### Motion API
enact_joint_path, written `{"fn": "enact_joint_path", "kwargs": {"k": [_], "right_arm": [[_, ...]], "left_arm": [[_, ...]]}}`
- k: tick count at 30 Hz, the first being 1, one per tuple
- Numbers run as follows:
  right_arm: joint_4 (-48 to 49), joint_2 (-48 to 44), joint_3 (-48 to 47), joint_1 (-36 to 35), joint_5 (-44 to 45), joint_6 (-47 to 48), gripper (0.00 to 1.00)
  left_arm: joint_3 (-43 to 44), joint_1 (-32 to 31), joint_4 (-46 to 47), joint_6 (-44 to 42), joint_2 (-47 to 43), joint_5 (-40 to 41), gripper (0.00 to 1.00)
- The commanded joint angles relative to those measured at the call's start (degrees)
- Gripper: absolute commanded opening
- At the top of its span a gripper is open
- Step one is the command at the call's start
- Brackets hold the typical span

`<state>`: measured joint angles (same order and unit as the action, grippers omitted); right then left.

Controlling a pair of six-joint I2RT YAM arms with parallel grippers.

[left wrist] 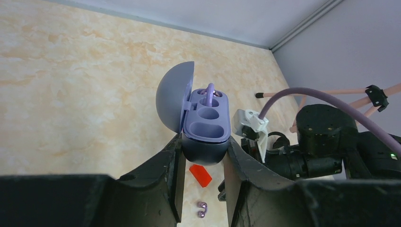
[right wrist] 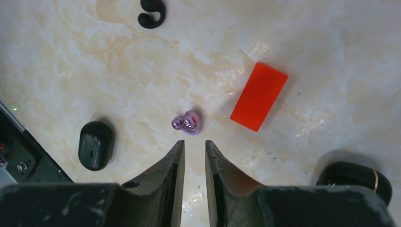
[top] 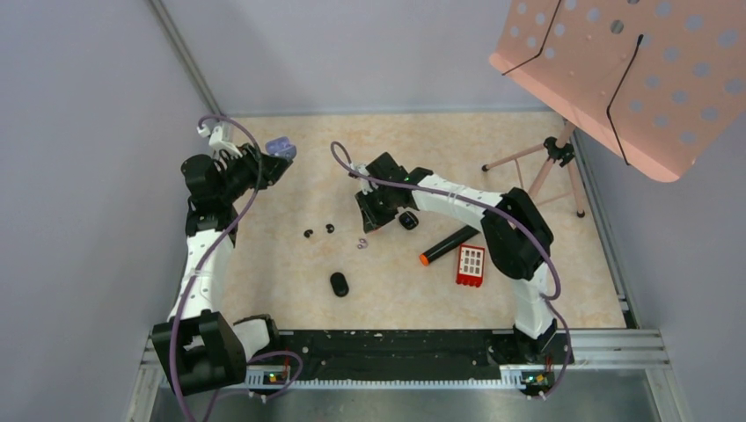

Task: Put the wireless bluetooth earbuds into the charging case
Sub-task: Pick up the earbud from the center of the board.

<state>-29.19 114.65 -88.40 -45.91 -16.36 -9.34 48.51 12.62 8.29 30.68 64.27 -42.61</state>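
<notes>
Fingers (left wrist: 161, 179) of the left gripper (left wrist: 203, 144) squeeze the purple charging case (left wrist: 206, 127) from both sides. Its lid stands open and one earbud (left wrist: 211, 92) sits in its far hole. The right gripper (right wrist: 194, 144) has its fingers a little apart, holding nothing, with a purple earbud (right wrist: 188, 122) lying on the table (right wrist: 307, 42) just in front of them

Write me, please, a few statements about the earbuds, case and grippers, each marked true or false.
1. The left gripper holds the open pale purple plastic charging case. True.
2. That case is empty. False: one purple bud sits in its far slot.
3. The right gripper grips the small pale purple earbud. False: it lies on the table just ahead of the empty fingertips.
4. In the right wrist view, the flat red rectangular piece lies right of that earbud. True.
</notes>
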Motion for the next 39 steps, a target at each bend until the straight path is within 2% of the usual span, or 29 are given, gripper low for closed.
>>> {"fn": "enact_joint_path", "kwargs": {"k": [1,22,39], "right_arm": [[-1.5,3.1,-0.2,0.1,0.3,-4.9,0.22],[-1.0,8.6,-2.2,-0.1,-3.1,-6.9,0.21],[-0.9,13.0,-5.2,-2.9,8.2,0.1,0.16]], "left_arm": [[0.5,0.3,0.1,-1.4,-1.4,-0.6,0.0],[0.1,0.3,-1.0,-3.3,-0.8,-1.2,0.0],[-0.3,0.4,-0.6,-3.0,0.3,-1.1,0.0]]}}
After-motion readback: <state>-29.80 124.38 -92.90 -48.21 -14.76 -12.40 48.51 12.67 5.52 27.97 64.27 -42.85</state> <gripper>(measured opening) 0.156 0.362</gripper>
